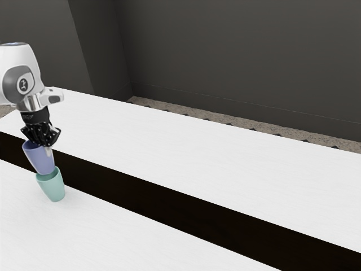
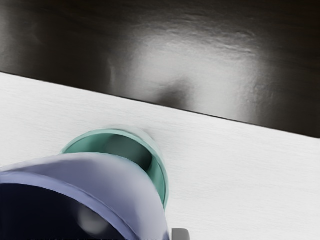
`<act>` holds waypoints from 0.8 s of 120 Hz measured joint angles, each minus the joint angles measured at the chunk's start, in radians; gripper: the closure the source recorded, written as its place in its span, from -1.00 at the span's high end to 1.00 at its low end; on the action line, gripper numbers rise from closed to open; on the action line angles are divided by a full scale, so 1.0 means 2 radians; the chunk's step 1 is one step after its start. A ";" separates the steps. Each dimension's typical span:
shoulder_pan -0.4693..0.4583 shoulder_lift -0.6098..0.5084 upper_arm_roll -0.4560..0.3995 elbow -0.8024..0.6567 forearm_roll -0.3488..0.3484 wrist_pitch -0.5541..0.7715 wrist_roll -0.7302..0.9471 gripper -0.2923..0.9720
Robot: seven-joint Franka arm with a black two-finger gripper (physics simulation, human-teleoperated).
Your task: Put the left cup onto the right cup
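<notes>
A lavender cup (image 1: 39, 157) hangs tilted from my black gripper (image 1: 41, 142), which is shut on its rim at the exterior view's left. Its base sits right at the mouth of a teal cup (image 1: 52, 186) that stands on the near white table (image 1: 113, 237). In the wrist view the lavender cup (image 2: 85, 195) looms large and blurred under my hand, covering part of the teal cup's rim (image 2: 150, 155), whose open mouth shows just beyond it.
A dark gap (image 1: 186, 212) separates the near table from a second white table (image 1: 225, 152) behind it. A grey wall and a speckled floor strip (image 1: 254, 125) lie farther back. The near table stretches bare toward the exterior view's right.
</notes>
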 joint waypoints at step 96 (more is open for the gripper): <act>0.005 0.021 -0.001 -0.007 -0.005 0.010 -0.021 -0.70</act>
